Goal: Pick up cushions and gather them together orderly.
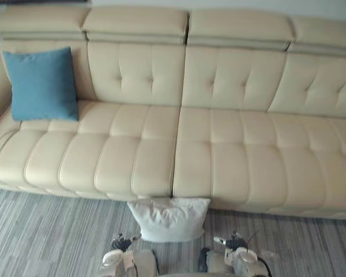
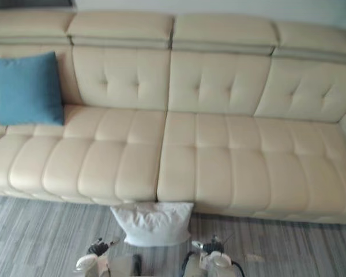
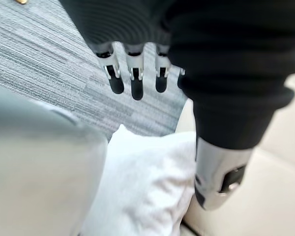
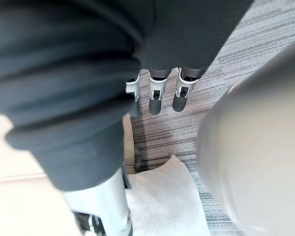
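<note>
A blue cushion [image 1: 42, 83] stands upright against the backrest at the left end of the cream sofa [image 1: 219, 156]. On the floor a white cushion [image 1: 169, 218] leans against the sofa's front edge, near the seam between the middle seats. My left hand [image 3: 134, 84] hangs above the carpet with its fingers straight and holds nothing; the white cushion [image 3: 147, 187] lies just beyond it. Over the floor on the other side hangs my right hand [image 4: 157, 96], also open and empty, with a corner of the white cushion [image 4: 162, 199] past its thumb.
The long sofa spans the whole width, its seats bare apart from the blue cushion. Grey striped carpet [image 1: 46, 236] covers the floor in front of it.
</note>
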Available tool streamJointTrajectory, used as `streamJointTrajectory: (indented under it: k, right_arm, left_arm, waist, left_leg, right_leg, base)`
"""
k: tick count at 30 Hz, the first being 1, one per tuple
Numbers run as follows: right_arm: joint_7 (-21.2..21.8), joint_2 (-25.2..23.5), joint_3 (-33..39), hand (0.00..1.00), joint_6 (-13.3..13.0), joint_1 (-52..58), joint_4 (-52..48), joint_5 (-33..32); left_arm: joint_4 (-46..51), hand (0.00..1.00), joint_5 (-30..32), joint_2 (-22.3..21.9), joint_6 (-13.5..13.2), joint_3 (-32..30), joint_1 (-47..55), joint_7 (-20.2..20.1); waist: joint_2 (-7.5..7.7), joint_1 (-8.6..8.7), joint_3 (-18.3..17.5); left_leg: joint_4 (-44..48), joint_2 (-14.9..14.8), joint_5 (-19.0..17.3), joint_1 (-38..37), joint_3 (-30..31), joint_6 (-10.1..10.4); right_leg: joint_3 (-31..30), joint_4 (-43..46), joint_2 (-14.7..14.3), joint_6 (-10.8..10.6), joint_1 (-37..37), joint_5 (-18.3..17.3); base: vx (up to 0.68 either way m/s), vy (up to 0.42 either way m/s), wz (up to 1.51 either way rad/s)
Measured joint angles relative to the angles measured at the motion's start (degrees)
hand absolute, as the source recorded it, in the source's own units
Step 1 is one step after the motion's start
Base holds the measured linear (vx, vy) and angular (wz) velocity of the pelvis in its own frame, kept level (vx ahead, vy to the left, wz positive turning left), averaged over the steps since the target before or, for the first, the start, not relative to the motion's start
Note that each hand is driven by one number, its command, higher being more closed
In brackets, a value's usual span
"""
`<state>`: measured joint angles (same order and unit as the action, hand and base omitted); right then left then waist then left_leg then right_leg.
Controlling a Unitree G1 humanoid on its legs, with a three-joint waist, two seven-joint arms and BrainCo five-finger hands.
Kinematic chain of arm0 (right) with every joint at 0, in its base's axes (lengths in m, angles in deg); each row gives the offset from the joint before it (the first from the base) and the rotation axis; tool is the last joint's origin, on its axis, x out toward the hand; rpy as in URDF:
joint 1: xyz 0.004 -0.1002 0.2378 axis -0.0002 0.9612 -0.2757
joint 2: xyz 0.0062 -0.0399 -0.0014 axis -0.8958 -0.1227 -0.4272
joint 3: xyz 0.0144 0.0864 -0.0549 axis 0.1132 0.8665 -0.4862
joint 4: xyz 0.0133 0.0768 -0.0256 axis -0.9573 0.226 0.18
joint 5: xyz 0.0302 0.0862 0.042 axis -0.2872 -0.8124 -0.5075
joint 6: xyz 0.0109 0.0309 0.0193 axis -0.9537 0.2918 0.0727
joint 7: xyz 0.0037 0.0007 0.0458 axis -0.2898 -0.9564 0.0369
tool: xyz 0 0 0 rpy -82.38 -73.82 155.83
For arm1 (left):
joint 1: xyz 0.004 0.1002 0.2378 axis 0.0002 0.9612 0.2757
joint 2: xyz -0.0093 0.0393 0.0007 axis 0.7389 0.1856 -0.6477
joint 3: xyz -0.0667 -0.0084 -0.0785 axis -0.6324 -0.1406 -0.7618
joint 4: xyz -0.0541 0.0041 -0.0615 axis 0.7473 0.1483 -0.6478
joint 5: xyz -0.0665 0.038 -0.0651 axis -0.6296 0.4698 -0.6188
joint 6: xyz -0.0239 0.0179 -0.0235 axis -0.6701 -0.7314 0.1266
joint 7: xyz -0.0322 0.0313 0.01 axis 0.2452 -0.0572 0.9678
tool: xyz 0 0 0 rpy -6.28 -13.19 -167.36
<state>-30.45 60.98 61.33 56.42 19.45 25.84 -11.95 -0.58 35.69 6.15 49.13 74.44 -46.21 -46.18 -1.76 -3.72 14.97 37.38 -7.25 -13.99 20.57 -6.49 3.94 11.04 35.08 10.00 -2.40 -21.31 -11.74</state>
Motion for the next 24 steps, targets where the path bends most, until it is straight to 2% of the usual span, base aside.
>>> streamJointTrajectory:
  k: [2, 4, 5, 6, 8, 10, 12, 14, 16, 21, 24]
  right_arm:
    - [-0.6, 0.1, 0.9, 0.00, -0.6, -1.8, -2.5, -0.5]
    - [-1.5, 0.7, 1.1, 0.00, -1.1, -3.7, -3.1, -2.7]
    - [-1.9, 1.1, 1.9, 0.00, -1.3, -5.0, -3.8, -3.3]
    - [-2.1, 1.1, 2.1, 0.00, -1.3, -5.8, -4.4, -3.6]
    - [-2.2, 1.4, 2.1, 0.00, -1.4, -9.1, -5.9, -5.0]
    - [-2.2, 1.5, 2.0, 0.00, -1.4, -10.2, -7.6, -5.5]
    - [-2.2, 2.5, 1.4, 0.00, -1.5, -14.1, -11.2, -6.7]
    - [-2.3, 3.5, 0.2, 0.00, -1.9, -16.1, -12.9, -6.9]
    - [-2.8, 5.3, -1.3, 0.00, -2.7, -19.6, -16.7, -8.5]
    - [-3.8, 7.1, -4.3, 0.00, -3.4, -27.1, -20.7, -9.0]
    - [-4.2, 7.2, -6.9, 0.00, -3.6, -32.8, -20.8, -9.0]
  left_arm:
    - [2.1, 0.00, -1.7, 0.3, -0.5, -1.9, -1.9, 1.1]
    - [3.4, 0.00, -3.4, 0.7, -1.4, -3.2, -4.1, 2.2]
    - [4.4, 0.00, -4.4, 0.9, -1.6, -3.8, -5.5, 2.3]
    - [4.5, 0.00, -4.8, 1.1, -1.6, -3.8, -6.2, 2.4]
    - [5.5, 0.00, -5.8, 2.6, -1.7, -5.3, -9.9, 3.3]
    - [6.6, 0.00, -7.2, 3.4, -1.8, -5.4, -11.4, 3.4]
    - [10.1, 0.00, -7.7, 6.0, -2.2, -5.3, -13.7, 3.8]
    - [12.5, 0.00, -7.8, 7.6, -2.5, -5.1, -14.7, 4.6]
    - [15.9, 0.00, -8.6, 10.8, -2.8, -3.4, -18.7, 5.4]
    - [19.9, 0.00, -8.7, 13.0, -3.8, 1.0, -26.8, 6.2]
    - [20.4, 0.00, -8.1, 12.8, -3.8, 4.8, -32.4, 7.1]
  waist:
    - [0.16, 0.05, 0.9]
    - [0.49, 0.24, 2.2]
    - [0.69, 0.20, 2.5]
    - [0.81, 0.19, 2.8]
    - [1.75, 0.21, 5.1]
    - [1.89, 0.15, 5.3]
    - [2.15, 0.03, 7.7]
    - [2.21, -0.28, 7.9]
    - [2.12, -0.78, 10.3]
    - [2.38, -1.25, 13.2]
    - [2.45, -1.43, 14.6]
  left_leg:
    - [5.5, -0.2, -0.8, 6.9, 1.6, 0.0]
    - [9.8, -0.5, -3.9, 11.8, 3.1, 0.4]
    - [11.8, -0.9, -6.7, 15.3, 3.7, 0.8]
    - [12.9, -0.9, -7.2, 16.6, 4.0, 1.1]
    - [19.0, -1.2, -8.1, 24.0, 5.1, 0.9]
    - [20.9, -1.3, -8.2, 28.1, 5.6, 1.2]
    - [22.6, -1.8, -8.0, 33.9, 5.9, 1.3]
    - [23.0, -2.4, -7.7, 37.8, 6.2, 1.2]
    - [23.5, -2.3, -6.6, 43.1, 7.2, 1.6]
    - [27.0, -2.1, -5.0, 51.8, 8.7, 2.1]
    - [30.0, -2.0, -3.0, 56.1, 9.7, 2.2]
  right_leg:
    - [0.2, 5.8, 0.5, 0.2, -6.4, -1.3]
    - [0.6, 10.2, 1.0, 1.1, -10.9, -4.5]
    - [0.6, 12.9, 1.0, 1.3, -14.4, -6.6]
    - [0.6, 14.1, 1.1, 1.4, -15.8, -6.9]
    - [0.2, 20.0, 1.6, 1.2, -23.0, -8.3]
    - [0.1, 21.8, 1.7, 1.4, -26.9, -8.4]
    - [0.0, 23.1, 1.7, 0.8, -32.8, -8.0]
    - [0.3, 23.1, 1.4, 0.5, -36.3, -7.8]
    - [0.9, 23.6, 1.4, 0.3, -41.2, -7.6]
    - [1.1, 28.3, 1.9, 0.6, -49.4, -7.4]
    - [1.2, 32.2, 2.5, 2.1, -53.3, -6.5]
  base:
    - [-0.23, -0.040, 0.14]
    - [-0.26, -0.052, 0.20]
    - [-0.20, -0.038, 0.10]
    - [-0.29, -0.052, 0.08]
    - [-0.33, -0.049, 0.04]
    - [-0.28, -0.029, -0.02]
    - [-0.24, -0.026, -0.12]
    - [-0.19, -0.024, -0.15]
    - [-0.15, -0.040, -0.01]
    - [-0.07, -0.051, 0.14]
    - [0.00, -0.018, 0.12]
